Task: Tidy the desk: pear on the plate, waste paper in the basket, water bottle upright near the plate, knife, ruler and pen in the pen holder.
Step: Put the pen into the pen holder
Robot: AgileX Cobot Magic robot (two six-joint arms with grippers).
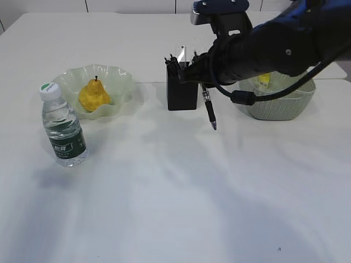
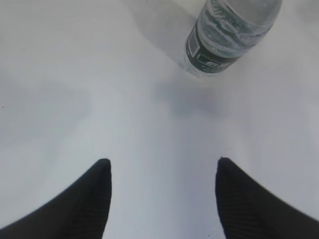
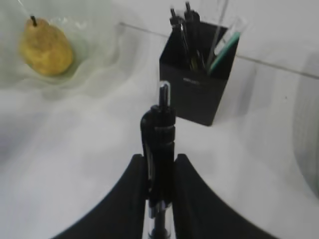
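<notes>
**Pen held aloft beside the pen holder**

The black click pen with a clear lower barrel [image 3: 158,149] sat clamped between the two dark fingers [image 3: 130,199] of the right gripper [image 3: 159,191], its clip end pointing away from the wrist and its tip hanging down toward the white table [image 1: 175,197]. Just beyond the pen stood the square black pen holder [image 3: 197,87], already carrying several dark pens and a clear ruler with a green edge; the held pen was above the tabletop and beside the holder, not in it. Further off to the gripper's left, the yellow pear [image 3: 46,47] rested in the pale green wavy-rimmed glass plate [image 3: 99,55]. Under the right arm in the exterior view lay the pale green woven basket [image 1: 279,104], with something yellow showing inside.

The left gripper [image 2: 162,194] hovered well above bare table with its black fingers spread wide and nothing between them. Ahead of it and slightly right stood the clear plastic water bottle with a dark green label [image 2: 227,35], upright, near the plate.
</notes>
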